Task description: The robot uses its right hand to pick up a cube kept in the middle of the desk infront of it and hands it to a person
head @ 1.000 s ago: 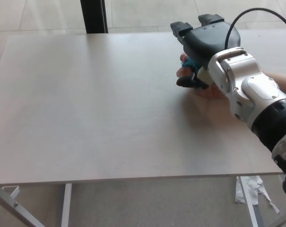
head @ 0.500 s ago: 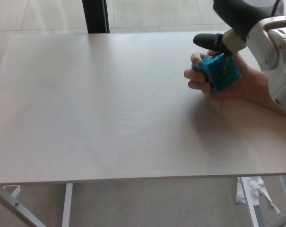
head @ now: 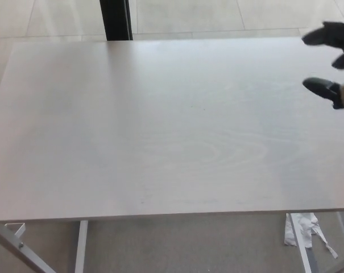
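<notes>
Head view: right hand [head: 331,62] sits at pic's right edge above the desk [head: 160,131], black fingers [head: 325,35] spread apart, holding nothing. Cube isn't visible anywhere; left hand out of frame.

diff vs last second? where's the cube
Right hand let go of the cube into a person's palm, then pulled back to the right edge, fingers apart and empty. Cube and the person's hand have left the view. Desk unchanged.
</notes>
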`<state>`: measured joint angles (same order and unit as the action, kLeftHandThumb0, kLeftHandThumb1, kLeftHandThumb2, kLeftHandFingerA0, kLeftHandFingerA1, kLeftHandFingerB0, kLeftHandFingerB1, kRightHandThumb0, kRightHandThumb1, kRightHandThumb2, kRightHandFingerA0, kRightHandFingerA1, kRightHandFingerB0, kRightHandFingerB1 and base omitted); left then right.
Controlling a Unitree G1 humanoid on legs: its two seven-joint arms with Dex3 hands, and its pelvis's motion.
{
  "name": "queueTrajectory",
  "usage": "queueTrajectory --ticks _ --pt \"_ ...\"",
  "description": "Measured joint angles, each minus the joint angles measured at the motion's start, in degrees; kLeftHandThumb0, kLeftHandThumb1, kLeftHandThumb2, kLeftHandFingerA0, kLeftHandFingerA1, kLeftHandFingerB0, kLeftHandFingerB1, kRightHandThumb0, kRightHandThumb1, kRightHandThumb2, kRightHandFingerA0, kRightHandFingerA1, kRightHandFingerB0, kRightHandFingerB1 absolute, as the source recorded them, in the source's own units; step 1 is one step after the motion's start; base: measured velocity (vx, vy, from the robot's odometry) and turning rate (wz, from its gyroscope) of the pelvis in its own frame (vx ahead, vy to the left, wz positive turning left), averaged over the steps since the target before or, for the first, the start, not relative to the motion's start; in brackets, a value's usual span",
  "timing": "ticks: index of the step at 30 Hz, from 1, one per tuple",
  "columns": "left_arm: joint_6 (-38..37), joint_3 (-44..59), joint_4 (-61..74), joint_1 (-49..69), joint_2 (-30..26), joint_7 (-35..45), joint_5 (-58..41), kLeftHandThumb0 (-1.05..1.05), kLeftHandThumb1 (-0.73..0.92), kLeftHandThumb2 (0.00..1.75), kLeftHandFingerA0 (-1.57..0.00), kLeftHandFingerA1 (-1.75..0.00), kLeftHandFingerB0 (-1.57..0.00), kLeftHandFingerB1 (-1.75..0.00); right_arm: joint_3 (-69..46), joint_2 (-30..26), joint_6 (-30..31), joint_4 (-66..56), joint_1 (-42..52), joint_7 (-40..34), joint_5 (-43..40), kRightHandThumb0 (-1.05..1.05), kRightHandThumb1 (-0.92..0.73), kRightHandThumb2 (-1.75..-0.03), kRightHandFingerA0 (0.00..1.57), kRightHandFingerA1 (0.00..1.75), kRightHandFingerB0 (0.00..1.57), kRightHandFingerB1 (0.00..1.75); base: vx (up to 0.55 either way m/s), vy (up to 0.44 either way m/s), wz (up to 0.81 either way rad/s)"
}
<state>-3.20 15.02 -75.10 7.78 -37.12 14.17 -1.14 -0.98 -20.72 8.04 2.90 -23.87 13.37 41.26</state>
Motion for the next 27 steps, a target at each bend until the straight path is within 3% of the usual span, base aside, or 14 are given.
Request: queueTrajectory --ticks 2,3,4,5,6,8,9,11,15,16,24,27 --pt "-0.01 0.00 -0.01 0.00 0.00 0.00 0.00 -0.85 0.92 0.73 -0.39 -0.52 -0.39 -0.39 -4.65 0.09 -0.38 -1.66 5.84 0.32 -1.71 -0.52 -0.59 -0.58 1.10 1.07 0.76 0.52 0.00 0.000 0.00" --pt "0.00 0.00 -0.02 -0.01 0.00 0.00 0.00 -0.85 0.92 0.72 -0.41 -0.54 -0.40 -0.40 -5.95 0.12 -0.51 -2.01 7.51 0.37 -2.19 -0.50 -0.61 -0.59 1.08 0.87 0.80 0.51 0.00 0.000 0.00" --pt "0.00 0.00 -0.04 0.03 0.00 0.00 -0.01 -0.84 0.92 0.72 -0.41 -0.52 -0.41 -0.39 -8.15 0.16 -0.68 -2.57 10.20 0.51 -3.02 -0.46 -0.60 -0.58 1.09 0.80 0.84 0.52 0.00 0.000 0.00" --pt "0.00 0.00 -0.06 0.06 0.00 0.00 -0.01 -0.93 0.79 0.91 -0.39 -0.56 -0.38 -0.44 -10.39 0.24 -0.93 -3.19 12.88 0.61 -3.84 -0.42 -0.59 -0.58 1.13 0.86 0.88 0.56 0.00 0.000 0.00" --pt "0.00 0.00 -0.06 0.03 0.00 0.00 -0.01 -0.86 0.92 0.74 -0.40 -0.52 -0.41 -0.38 -12.03 0.30 -1.15 -3.70 14.70 0.67 -4.49 -0.44 -0.58 -0.58 1.15 0.97 0.91 0.55 0.00 0.000 0.00" --pt "0.00 0.00 -0.07 0.04 0.00 0.00 -0.01 -0.86 0.92 0.73 -0.42 -0.53 -0.41 -0.39 -14.95 0.44 -1.61 -4.49 18.00 0.72 -5.65 -0.51 -0.58 -0.60 1.19 1.04 0.94 0.59 0.00 0.000 0.00" --pt "0.00 0.00 -0.11 0.11 0.00 0.00 -0.01 -0.84 0.92 0.74 -0.39 -0.50 -0.40 -0.38 -17.51 0.57 -2.10 -5.13 20.86 0.72 -6.59 -0.58 -0.61 -0.59 1.21 1.21 0.97 0.61 0.00 0.000 0.00" --pt "0.00 0.01 -0.13 0.20 0.00 0.00 -0.01 -0.84 0.92 0.75 -0.41 -0.52 -0.38 -0.39 -21.36 0.77 -3.11 -5.97 24.86 0.67 -7.93 -0.56 -0.63 -0.61 1.16 1.29 0.94 0.66 0.00 0.000 0.00" --pt "0.00 0.02 -0.17 0.56 0.00 0.00 -0.02 -0.85 0.92 0.75 -0.37 -0.48 -0.37 -0.37 -29.22 0.81 -5.83 -6.11 31.76 0.02 -10.12 -0.53 -0.65 -0.60 1.15 1.26 0.91 0.66 0.00 0.000 0.00" --pt "0.00 0.04 -0.17 0.71 0.00 0.00 -0.03 -0.85 0.92 0.74 -0.41 -0.52 -0.38 -0.39 -31.39 0.80 -6.65 -6.09 33.33 -0.23 -10.68 -0.51 -0.67 -0.60 1.19 1.11 0.91 0.68 0.00 0.000 0.00" --pt "0.00 0.11 -0.18 1.17 0.00 0.00 -0.08 -0.85 0.92 0.72 -0.37 -0.51 -0.38 -0.38 -43.65 0.79 -12.88 -2.51 40.94 -3.09 -13.87 -0.64 -0.73 -0.63 1.21 1.20 0.95 0.78 0.00 0.000 0.00" --pt "0.00 0.20 -0.19 1.43 0.00 -0.01 -0.12 -0.85 0.92 0.74 -0.38 -0.49 -0.40 -0.38 -47.36 0.80 -15.32 1.26 42.73 -5.24 -14.89 -0.62 -0.73 -0.62 1.18 1.20 0.92 0.68 0.00 0.000 0.00"
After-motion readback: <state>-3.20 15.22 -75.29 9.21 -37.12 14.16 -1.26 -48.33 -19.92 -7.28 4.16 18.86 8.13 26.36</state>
